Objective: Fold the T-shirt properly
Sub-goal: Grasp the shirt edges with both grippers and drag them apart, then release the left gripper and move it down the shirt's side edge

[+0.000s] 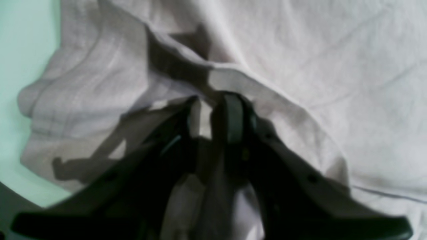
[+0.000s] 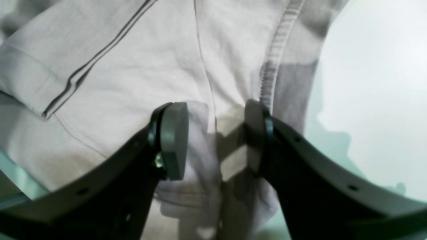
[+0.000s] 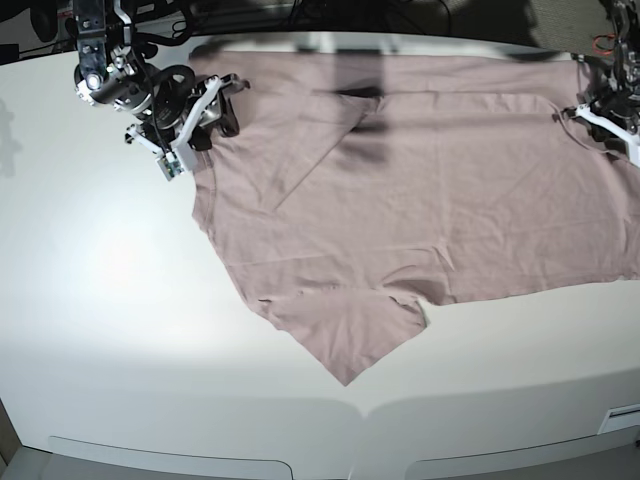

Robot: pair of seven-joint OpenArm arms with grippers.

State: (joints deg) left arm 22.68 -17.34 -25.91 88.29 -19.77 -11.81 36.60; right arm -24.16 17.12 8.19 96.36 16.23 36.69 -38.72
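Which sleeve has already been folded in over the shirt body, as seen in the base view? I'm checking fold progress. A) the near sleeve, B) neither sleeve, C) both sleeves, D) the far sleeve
D: on the T-shirt, the far sleeve lies turned in over the chest, while the near sleeve sticks out flat on the table.

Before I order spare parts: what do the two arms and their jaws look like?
Both grippers, left and right, have black curved jaws with screw holes; the right's carry grey rectangular pads. From the base view, white gripper brackets, dark metal joints and black cabling.
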